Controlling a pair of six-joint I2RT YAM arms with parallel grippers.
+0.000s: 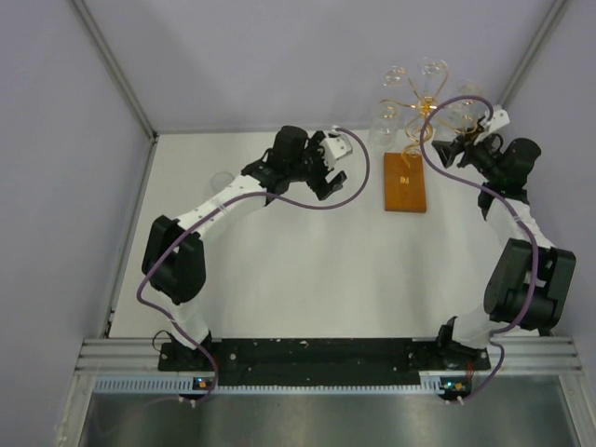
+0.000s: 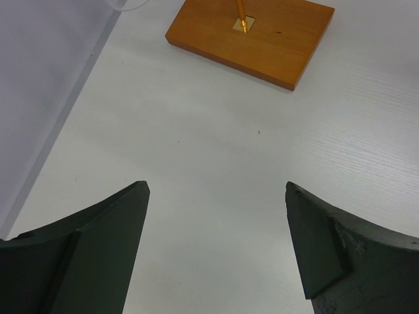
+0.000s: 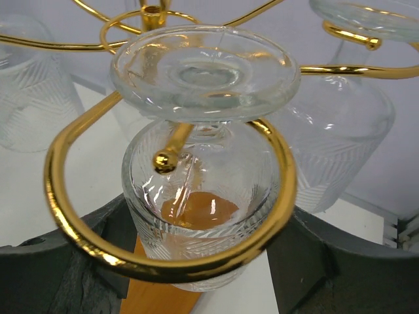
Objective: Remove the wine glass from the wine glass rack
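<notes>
The wine glass rack stands at the back right, with gold scroll arms above an orange-brown wooden base. Several clear wine glasses hang upside down from it. My right gripper is partly closed at the rack's right side. In the right wrist view its fingers stand on either side of one ribbed wine glass that hangs in a gold loop; I cannot tell whether they touch it. My left gripper is open and empty above the table, left of the base.
Other hanging glasses crowd close on both sides of the gripped-around one. A faint clear glass seems to stand on the table by the left arm. Walls enclose the table at the back and sides.
</notes>
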